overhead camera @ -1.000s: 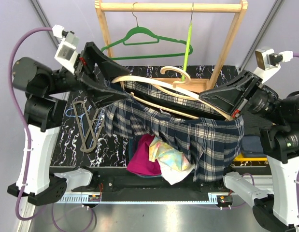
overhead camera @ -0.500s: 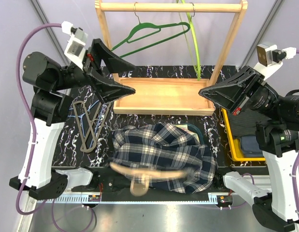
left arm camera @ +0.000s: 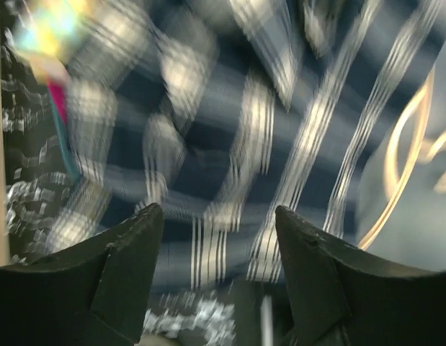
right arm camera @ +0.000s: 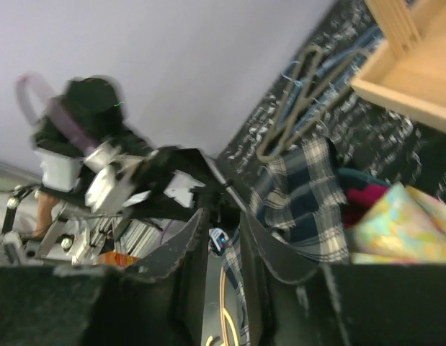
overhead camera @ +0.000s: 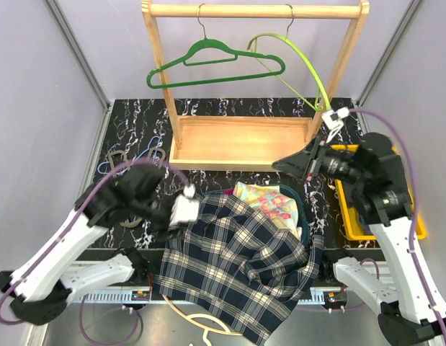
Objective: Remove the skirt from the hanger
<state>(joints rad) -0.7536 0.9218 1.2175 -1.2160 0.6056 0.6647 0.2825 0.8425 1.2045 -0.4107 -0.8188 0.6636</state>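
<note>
We observe the skirt [overhead camera: 237, 267] now dropped from both arms onto the near edge of the table [overhead camera: 136, 115], the wooden hanger [overhead camera: 201, 326] protruding beneath it, separation unconfirmed; left gripper [left arm camera: 217, 213] wide apart, right gripper [right arm camera: 220, 216] narrowly apart, both empty.

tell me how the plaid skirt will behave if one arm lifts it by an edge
Probably floppy: the plaid skirt lies rumpled in folds and droops past the near edge of the table, so it would likely sag from a single grip point. It seems light, but it rests on the colourful cloth, which might drag along.
</note>
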